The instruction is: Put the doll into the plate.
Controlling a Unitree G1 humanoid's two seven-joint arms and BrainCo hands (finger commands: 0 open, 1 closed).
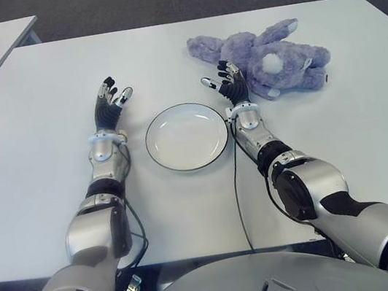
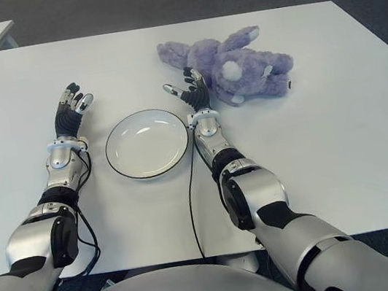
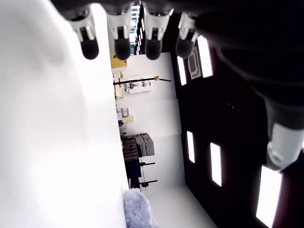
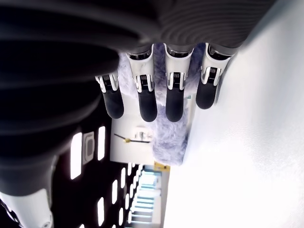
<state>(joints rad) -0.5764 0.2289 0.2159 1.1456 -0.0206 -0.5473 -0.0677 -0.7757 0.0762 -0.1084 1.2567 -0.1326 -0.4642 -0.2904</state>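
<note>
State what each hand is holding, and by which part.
Nothing is held. The right hand is open just short of the purple plush doll; the left hand is open too.

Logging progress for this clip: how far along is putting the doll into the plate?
Nothing done yet: the plate holds nothing and the doll lies on the table beyond it. The right hand, open, is just short of the doll; the left hand is open left of the plate. Grasping, carrying and placing remain.

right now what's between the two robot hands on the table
The plate, empty, lies between the left robot hand and the right robot hand in both eye views. The doll lies beyond the right one.
</note>
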